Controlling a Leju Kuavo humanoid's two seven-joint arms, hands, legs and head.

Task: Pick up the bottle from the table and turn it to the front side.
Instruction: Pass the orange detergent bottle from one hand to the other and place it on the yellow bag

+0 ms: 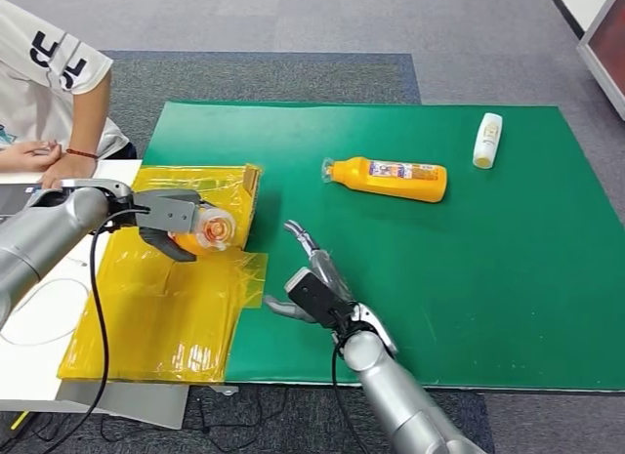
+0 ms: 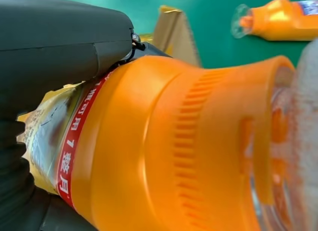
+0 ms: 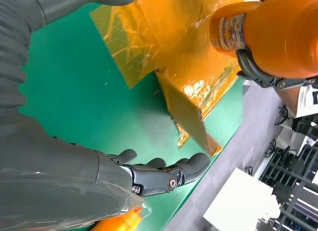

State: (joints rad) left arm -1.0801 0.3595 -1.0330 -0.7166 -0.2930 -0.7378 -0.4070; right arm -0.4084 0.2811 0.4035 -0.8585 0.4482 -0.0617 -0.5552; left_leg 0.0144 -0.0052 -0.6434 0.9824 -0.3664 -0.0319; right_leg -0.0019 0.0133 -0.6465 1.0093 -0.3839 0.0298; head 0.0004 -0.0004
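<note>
My left hand (image 1: pixel 168 220) grips the orange bottle (image 1: pixel 208 229) above the yellow film (image 1: pixel 154 308); my right hand (image 1: pixel 313 283) hovers spread, empty, over the green mat (image 1: pixel 442 278).

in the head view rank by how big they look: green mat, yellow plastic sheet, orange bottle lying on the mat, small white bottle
1. green mat
2. yellow plastic sheet
3. orange bottle lying on the mat
4. small white bottle, clearly the smallest, though it lies farthest from the camera, which shrinks it somewhat.
</note>
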